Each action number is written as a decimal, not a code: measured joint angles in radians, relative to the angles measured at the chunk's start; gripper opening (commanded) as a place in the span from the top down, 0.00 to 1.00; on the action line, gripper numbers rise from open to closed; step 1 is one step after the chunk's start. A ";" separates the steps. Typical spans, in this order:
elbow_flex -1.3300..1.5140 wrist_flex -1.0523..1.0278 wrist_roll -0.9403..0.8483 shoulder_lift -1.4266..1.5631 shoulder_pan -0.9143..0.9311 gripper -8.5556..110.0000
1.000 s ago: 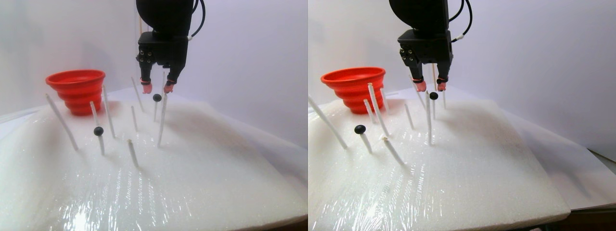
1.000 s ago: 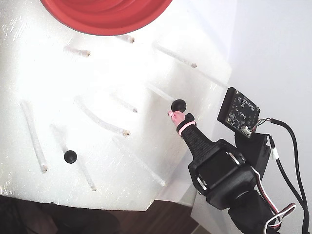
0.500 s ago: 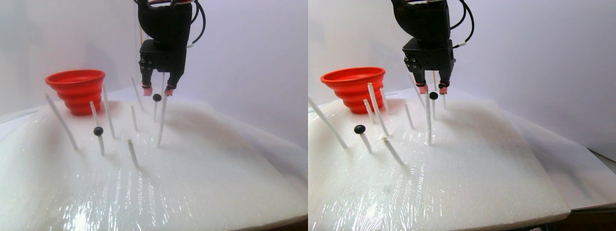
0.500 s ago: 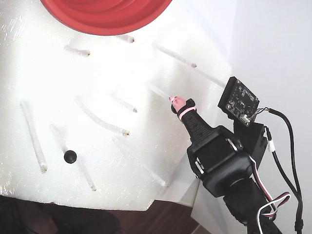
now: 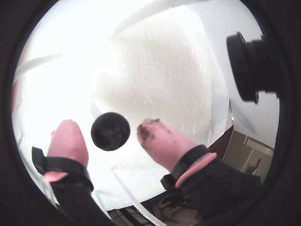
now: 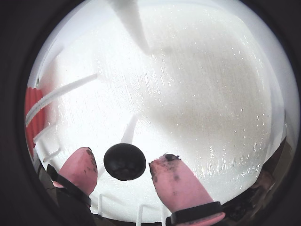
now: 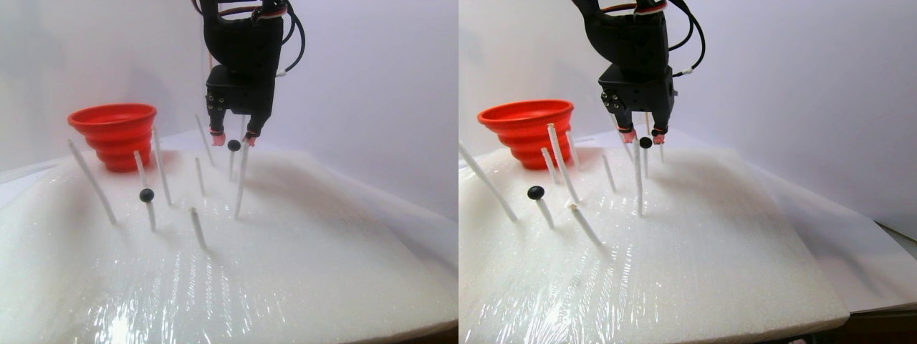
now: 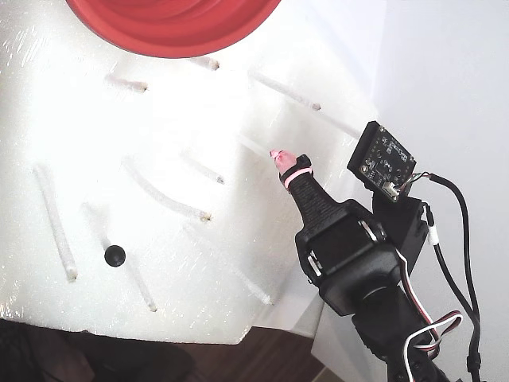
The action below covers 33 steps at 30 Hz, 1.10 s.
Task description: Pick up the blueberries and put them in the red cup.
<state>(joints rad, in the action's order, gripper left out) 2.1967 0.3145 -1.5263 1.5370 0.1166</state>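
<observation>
**Blueberry between parted jaws**

Wrist views: a blueberry point(image 5: 110, 131) sits between the pink fingertips point(image 6: 178, 183), jaws parted, touching neither.

Stereo pair: the gripper point(image 7: 234, 136) hangs just above that stick-top berry; another blueberry point(image 7: 146, 195) stands nearer; the red cup point(image 7: 114, 132) lies left.

Fixed view: the arm hides the berry.

A black plastic arm point(image 7: 243, 50) with looping black cables, pink-tipped jaws and a bare circuit board point(image 8: 384, 161)

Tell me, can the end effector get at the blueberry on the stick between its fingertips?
Probably yes: the end effector is open, the blueberry sits between its pink fingertips, and nothing blocks either side.
</observation>
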 measured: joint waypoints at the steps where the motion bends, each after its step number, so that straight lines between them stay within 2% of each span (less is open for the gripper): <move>1: 0.000 0.003 0.000 -0.005 0.000 0.73; 33: -0.002 0.109 0.000 -0.066 -0.009 0.80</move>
<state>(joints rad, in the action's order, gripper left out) 2.1951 0.4234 -1.5263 1.4711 0.1074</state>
